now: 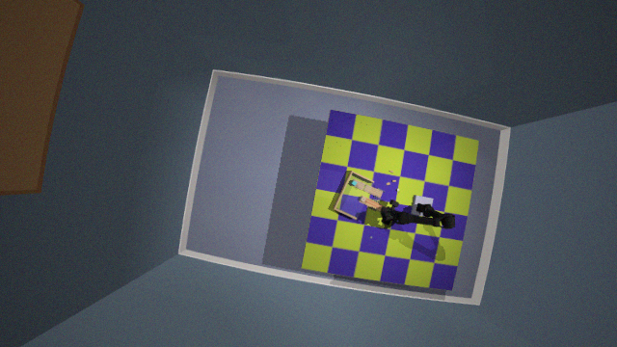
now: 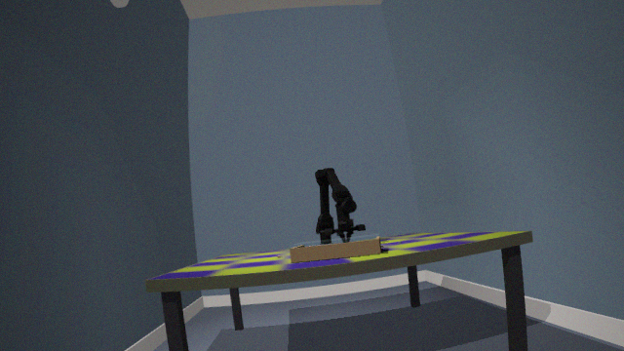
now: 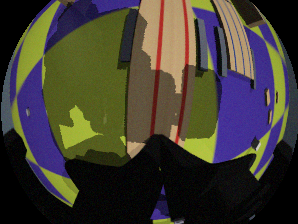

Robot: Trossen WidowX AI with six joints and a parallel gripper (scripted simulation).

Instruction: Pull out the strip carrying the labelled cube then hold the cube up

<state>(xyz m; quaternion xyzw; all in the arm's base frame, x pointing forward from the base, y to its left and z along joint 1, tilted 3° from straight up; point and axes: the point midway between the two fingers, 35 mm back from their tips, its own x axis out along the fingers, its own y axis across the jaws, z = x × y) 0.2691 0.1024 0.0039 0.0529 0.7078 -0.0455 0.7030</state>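
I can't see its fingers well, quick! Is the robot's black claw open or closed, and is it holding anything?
Gripper: closed, fingers together, holding nothing; it sits low over the near end of the tan strip with two red lines.
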